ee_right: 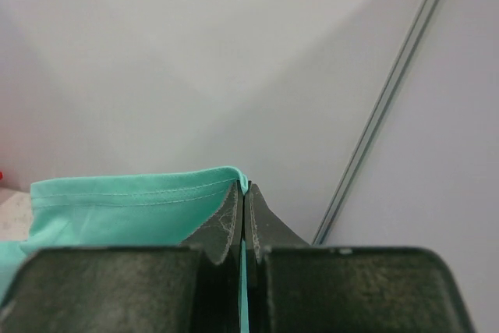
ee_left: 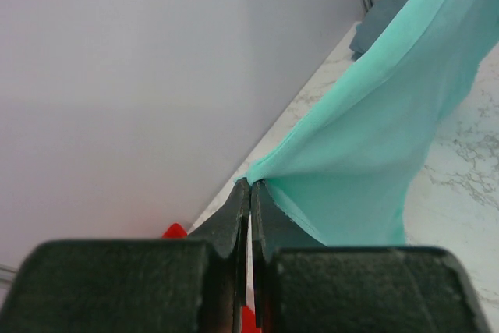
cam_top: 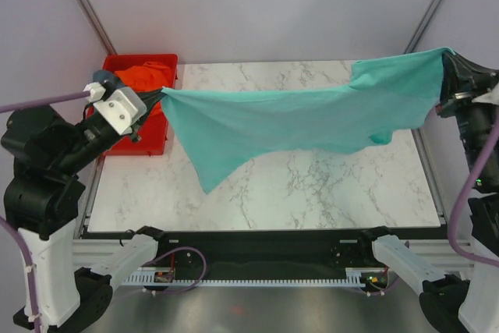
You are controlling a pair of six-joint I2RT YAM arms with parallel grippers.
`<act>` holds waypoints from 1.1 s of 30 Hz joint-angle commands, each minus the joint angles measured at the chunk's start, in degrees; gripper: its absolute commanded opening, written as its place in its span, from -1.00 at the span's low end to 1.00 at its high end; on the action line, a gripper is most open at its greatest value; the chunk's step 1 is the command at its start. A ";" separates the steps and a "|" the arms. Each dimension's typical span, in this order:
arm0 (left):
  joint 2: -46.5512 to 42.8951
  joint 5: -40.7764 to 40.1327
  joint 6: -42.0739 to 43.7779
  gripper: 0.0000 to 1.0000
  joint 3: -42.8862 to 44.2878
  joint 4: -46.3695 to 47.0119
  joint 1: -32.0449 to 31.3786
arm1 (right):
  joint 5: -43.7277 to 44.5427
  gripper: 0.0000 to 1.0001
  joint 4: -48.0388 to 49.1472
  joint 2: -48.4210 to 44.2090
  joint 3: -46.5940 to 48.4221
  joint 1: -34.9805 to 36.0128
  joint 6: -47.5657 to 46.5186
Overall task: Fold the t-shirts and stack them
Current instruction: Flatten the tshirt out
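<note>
Top view, cloth: a teal cotton t-shirt (cam_top: 312, 118) hangs stretched in the air between my two pairs of jaws. Its upper edge runs from one pair to the other, rising toward my right side.
Top view, left gripper (cam_top: 160, 93): my jaws are pressed together on one end of the t-shirt's upper edge. Below them and inward, the cloth sags to a long point.
Top view, right gripper (cam_top: 447, 58): my jaws pinch the opposite end of the t-shirt, held higher than my left jaws.
Top view, table: the white marble-patterned table (cam_top: 312, 193) lies under the span between my jaws. I cannot tell whether the cloth's lowest point touches it.
Top view, bin: a red plastic bin (cam_top: 125, 60) sits just behind and beneath my left jaws, with an orange garment (cam_top: 148, 76) bunched inside.
Left wrist view, fingers (ee_left: 234, 220): they are closed with only a thin slit between them. The teal cloth gathers into folds right at the tips and fans away ahead and to the right.
Left wrist view, surroundings: a plain grey wall (ee_left: 117, 99) fills the space left of my jaws, and marble shows on the right beyond the cloth.
Right wrist view, fingers (ee_right: 222, 224): they are clamped on a stitched hem of the t-shirt, which runs off to the left from the tips.
Right wrist view, surroundings: a slanted metal pole (ee_right: 390, 107) stands to the right of my jaws.
</note>
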 commanded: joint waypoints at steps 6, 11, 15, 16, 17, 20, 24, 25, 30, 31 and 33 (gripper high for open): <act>2.85 -1.45 5.77 -0.96 -5.40 -7.62 -0.08 | 1.36 -1.00 -2.82 -0.02 -2.51 -0.25 -0.07; 8.73 -2.06 5.52 -0.96 -14.66 -4.13 0.10 | 2.51 -1.00 5.08 6.30 -8.95 -0.33 0.28; 15.57 -4.43 6.83 -0.96 -21.78 4.31 0.45 | 2.50 -1.00 13.34 14.29 -12.30 -0.33 -1.48; 16.81 -5.83 7.00 -0.96 -22.92 5.98 0.80 | 2.68 -1.00 16.06 18.57 -11.87 -0.33 -1.57; 18.04 -6.11 7.01 -0.96 -22.84 7.56 0.98 | 2.85 -1.00 17.04 20.96 -10.03 -0.42 -1.83; 23.23 -7.51 5.25 -0.96 -19.43 11.01 1.15 | 2.68 -1.00 18.81 29.06 -4.86 -1.30 -2.80; 24.74 -8.39 -1.15 -0.96 -12.49 11.10 1.42 | 1.10 -1.00 20.92 32.59 -2.28 -2.79 -3.42; 23.34 -8.39 -4.13 -0.96 -11.78 11.18 1.42 | 1.01 -1.00 21.10 32.33 -2.37 -3.06 -3.24; 17.89 -5.24 -11.44 -0.96 -6.69 9.70 1.59 | -1.96 -1.00 19.08 24.79 -6.14 -4.29 1.14; 17.36 -4.88 -12.58 -0.96 -5.80 7.60 1.51 | -2.33 -1.00 17.68 23.46 -6.58 -4.20 2.20; 16.56 -3.66 -12.94 -0.96 -2.30 4.26 1.59 | -2.85 -1.00 16.36 19.35 -7.99 -4.20 4.22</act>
